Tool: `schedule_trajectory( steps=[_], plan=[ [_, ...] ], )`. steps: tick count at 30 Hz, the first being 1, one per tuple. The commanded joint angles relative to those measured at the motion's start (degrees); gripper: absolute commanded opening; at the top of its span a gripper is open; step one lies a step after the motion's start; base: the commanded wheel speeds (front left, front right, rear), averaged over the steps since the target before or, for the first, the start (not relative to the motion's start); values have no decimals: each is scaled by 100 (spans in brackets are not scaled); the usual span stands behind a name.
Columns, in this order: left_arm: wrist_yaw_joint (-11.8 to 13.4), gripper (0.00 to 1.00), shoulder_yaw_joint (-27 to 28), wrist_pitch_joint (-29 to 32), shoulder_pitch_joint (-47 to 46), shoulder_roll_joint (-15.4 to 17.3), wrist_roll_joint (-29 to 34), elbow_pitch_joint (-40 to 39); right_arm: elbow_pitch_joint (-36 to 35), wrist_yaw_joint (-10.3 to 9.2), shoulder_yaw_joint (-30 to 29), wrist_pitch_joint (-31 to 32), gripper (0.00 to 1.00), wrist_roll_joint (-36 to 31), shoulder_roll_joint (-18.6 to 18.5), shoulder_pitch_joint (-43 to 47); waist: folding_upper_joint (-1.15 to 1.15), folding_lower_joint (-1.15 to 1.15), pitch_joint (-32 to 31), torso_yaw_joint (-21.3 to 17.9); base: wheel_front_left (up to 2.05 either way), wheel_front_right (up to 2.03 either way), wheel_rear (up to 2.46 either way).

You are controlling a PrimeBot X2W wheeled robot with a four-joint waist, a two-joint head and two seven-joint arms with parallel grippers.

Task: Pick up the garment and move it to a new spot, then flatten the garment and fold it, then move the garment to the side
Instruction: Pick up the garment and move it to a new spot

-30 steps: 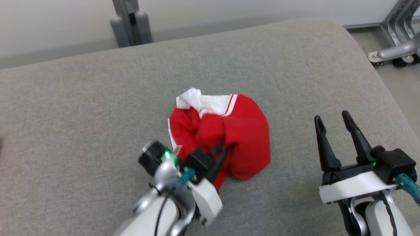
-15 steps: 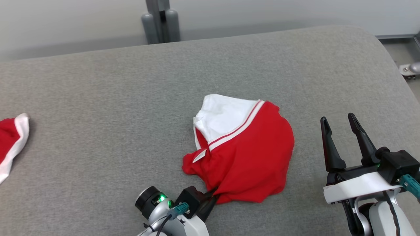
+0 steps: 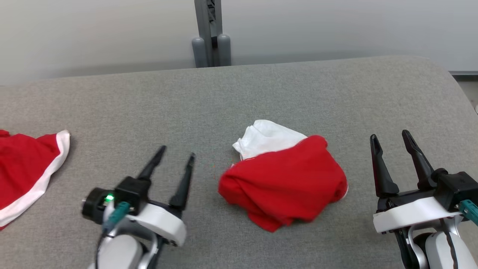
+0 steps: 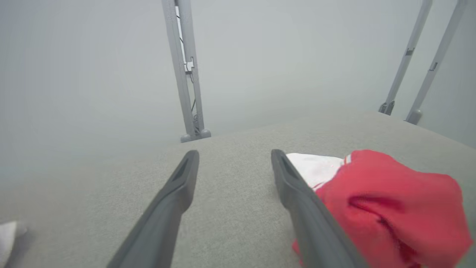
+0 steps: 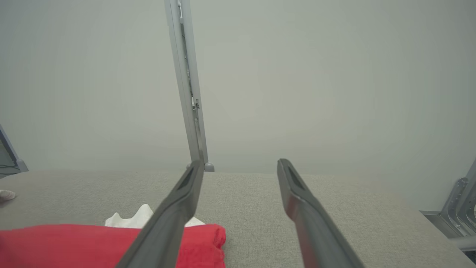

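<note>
The garment (image 3: 283, 186) is a crumpled red piece with a white part at its far side, lying in a heap on the grey padded surface (image 3: 261, 93). My left gripper (image 3: 176, 154) stands open just left of the heap, with nothing between its fingers. In the left wrist view the garment (image 4: 390, 208) bulges to the right of the left gripper (image 4: 234, 156). My right gripper (image 3: 390, 135) is open to the right of the heap, apart from it. The right wrist view has the garment (image 5: 93, 245) at lower left, behind the right gripper (image 5: 240, 165).
A second red garment with a white hem (image 3: 26, 175) lies at the surface's left edge. A grey metal post (image 3: 210, 33) rises behind the far edge against a pale wall. The surface's rounded right corner (image 3: 444, 82) drops off to the floor.
My left gripper has let go of the garment and pulled back to its left, now open. The garment has slumped into a heap. The head camera has turned left; the right gripper holds still.
</note>
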Motion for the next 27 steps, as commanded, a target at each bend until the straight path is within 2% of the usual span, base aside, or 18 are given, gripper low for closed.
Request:
schedule_trajectory(
  steps=[1,10,16,22,27],
  plan=[
    [65,100,109,-38,69,103,-40,-48,-18,11,-13,23,100,-26,-35,71,0,0,-57,56,0,0,0],
    [483,100,944,-46,283,577,-375,-536,-131,11,0,122,100,-80,-34,111,0,0,-147,138,0,0,0],
    [604,100,1357,-125,612,766,-641,-801,-135,11,40,174,100,-134,-34,234,0,0,-253,155,0,0,0],
    [609,100,1310,-44,996,912,-609,-997,-102,11,73,256,100,-156,-34,416,0,0,-465,147,0,0,0],
    [829,100,1283,96,1372,982,-518,-1293,-108,11,56,343,100,-165,-34,633,0,0,-662,131,0,0,0]
  ],
)
